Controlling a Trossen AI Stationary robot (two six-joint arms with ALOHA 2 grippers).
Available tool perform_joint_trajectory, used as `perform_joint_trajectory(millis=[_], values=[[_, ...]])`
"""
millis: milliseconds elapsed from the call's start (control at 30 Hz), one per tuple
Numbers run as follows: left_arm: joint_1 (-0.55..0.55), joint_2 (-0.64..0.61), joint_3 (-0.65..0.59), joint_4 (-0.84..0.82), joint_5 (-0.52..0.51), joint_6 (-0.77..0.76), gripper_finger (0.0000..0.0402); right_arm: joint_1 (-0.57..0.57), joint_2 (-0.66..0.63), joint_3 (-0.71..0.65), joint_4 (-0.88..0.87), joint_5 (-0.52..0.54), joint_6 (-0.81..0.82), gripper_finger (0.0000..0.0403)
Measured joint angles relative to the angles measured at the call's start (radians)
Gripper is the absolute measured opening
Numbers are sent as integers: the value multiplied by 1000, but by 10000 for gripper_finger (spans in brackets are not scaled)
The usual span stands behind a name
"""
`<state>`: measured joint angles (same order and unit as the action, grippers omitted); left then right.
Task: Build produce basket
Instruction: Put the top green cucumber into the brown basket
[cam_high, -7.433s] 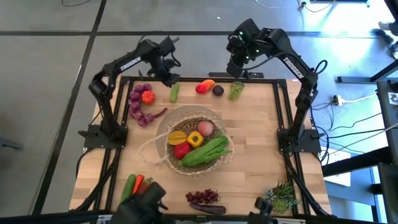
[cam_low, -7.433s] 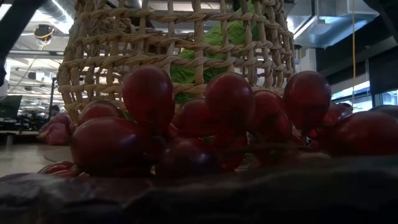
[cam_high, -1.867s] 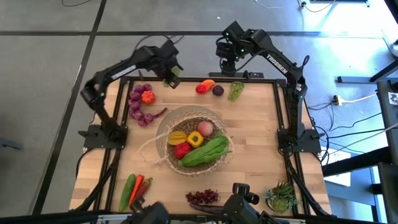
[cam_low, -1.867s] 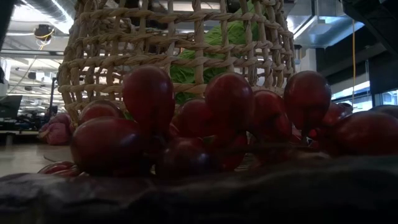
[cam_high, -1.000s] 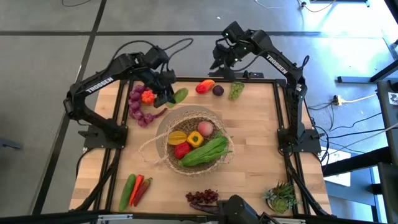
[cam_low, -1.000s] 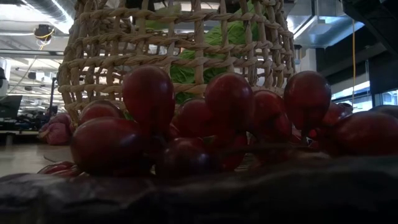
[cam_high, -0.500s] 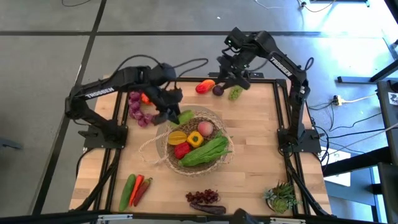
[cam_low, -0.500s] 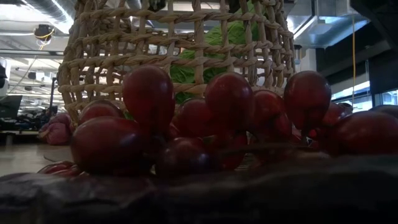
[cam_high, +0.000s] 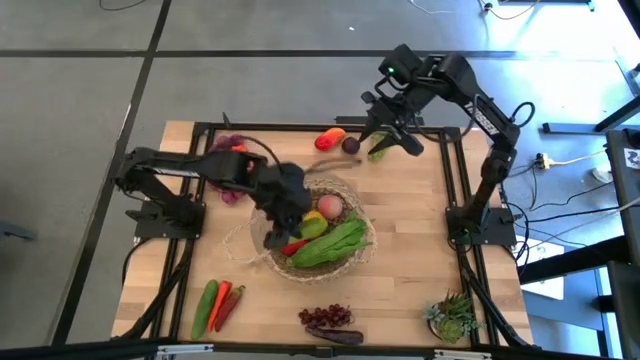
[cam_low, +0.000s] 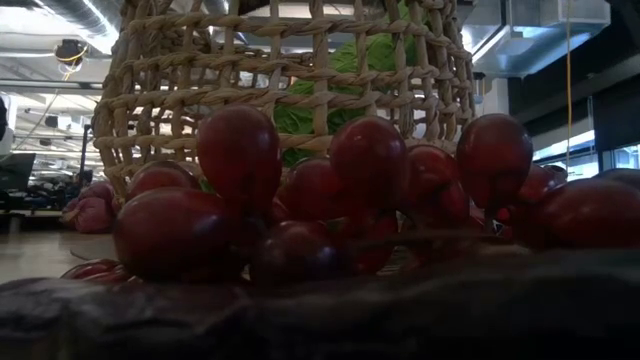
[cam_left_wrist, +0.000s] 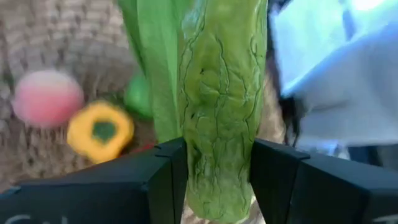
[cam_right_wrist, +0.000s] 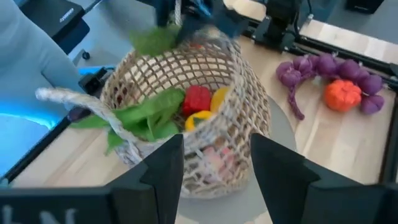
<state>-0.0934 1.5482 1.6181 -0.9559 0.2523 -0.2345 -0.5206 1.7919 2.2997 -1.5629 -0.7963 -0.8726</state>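
The left hand (cam_high: 283, 205) sits at the middle of the high view, over the left side of the basket (cam_high: 340, 268); its fingers (cam_left_wrist: 165, 180) are pinched on a wrinkled green vegetable, which in the left wrist view stands between them above the woven bottom, most likely so it can be let go among the produce already inside. The right hand (cam_high: 392, 128) hovers in the upper right of the high view, over the far edge of the counter (cam_high: 420, 220), just by the green piece (cam_high: 378, 148) and the dark purple one (cam_high: 351, 145); in its own wrist view its fingers (cam_right_wrist: 163, 163) are spread with nothing between them, apparently ready for the next pick.

The basket holds a pink fruit (cam_high: 331, 207), a yellow pepper (cam_high: 313, 226), a red piece (cam_high: 292, 246) and a large leafy green (cam_high: 335, 246). Outside it lie purple grapes (cam_high: 327, 317) at the bottom centre, a cucumber (cam_high: 205, 309) with chillies (cam_high: 225, 303) at the lower left, and a red-orange piece (cam_high: 330, 138) at the top.
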Motion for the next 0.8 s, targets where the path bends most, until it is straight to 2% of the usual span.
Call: perform_joint_trajectory(millis=[167,367,567,800], values=[[-16,24,-1,-44,26,6,119,35,-6,0,9,5,15,180],[-15,56,3,-63,8,8,119,81,-6,0,7,105,6,180],[-12,114,-1,-74,2,1,119,109,-7,0,0,107,1,180],[-6,149,3,-31,56,-20,126,125,-8,0,-7,108,-3,180]])
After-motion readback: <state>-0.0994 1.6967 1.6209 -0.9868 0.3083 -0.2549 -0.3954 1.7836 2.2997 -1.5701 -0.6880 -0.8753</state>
